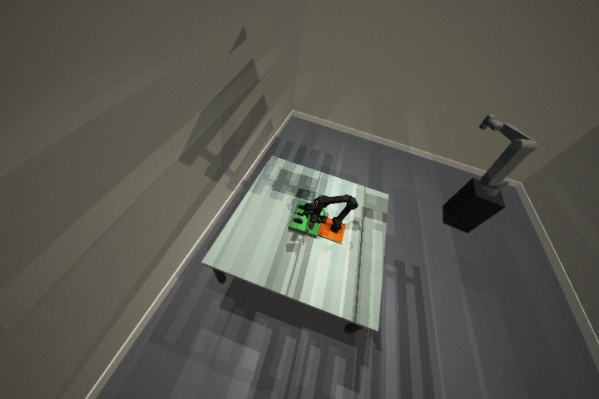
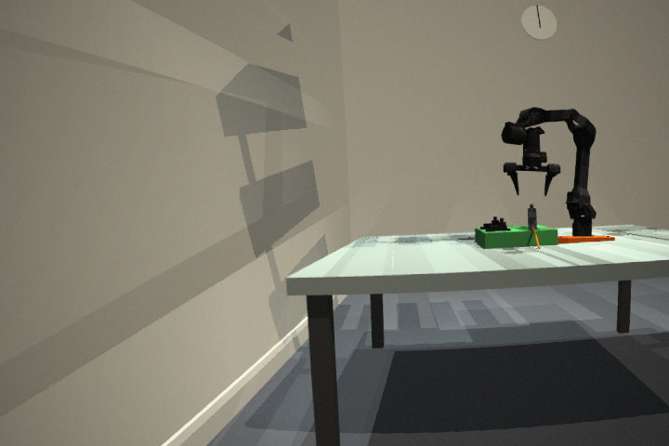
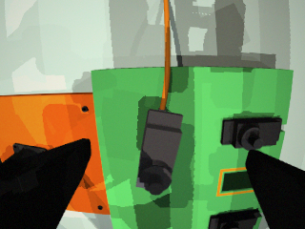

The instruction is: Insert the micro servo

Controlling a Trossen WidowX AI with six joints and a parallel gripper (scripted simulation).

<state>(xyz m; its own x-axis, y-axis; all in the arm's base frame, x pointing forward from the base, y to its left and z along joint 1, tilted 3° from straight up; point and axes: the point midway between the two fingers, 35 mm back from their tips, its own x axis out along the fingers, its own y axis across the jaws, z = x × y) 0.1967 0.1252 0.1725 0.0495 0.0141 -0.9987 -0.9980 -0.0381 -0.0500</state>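
The loose grey-black micro servo (image 2: 531,216) (image 3: 161,138) stands upright on the green deck (image 1: 300,229) (image 2: 514,240) (image 3: 114,95), its shaft end up and toward the bottom of the wrist view. Its orange cable (image 2: 536,240) (image 3: 167,57) runs over the deck edge. The marked pocket (image 3: 235,181), a dark slot outlined in orange, lies right of the servo in the wrist view, between two seated servos, and is partly covered by the right finger. My gripper (image 2: 531,195) (image 3: 170,153) is open and empty, pointing down above the loose servo, one finger to each side. In the top view the arm hides much of the servo.
The seated black servos (image 3: 267,131) (image 3: 233,220) rise from the deck beside the pocket. The orange base plate (image 1: 329,236) (image 2: 590,238) (image 3: 29,114) adjoins the deck under my arm's base. A grey arm on a black pedestal (image 1: 472,207) stands away from the table (image 1: 262,244).
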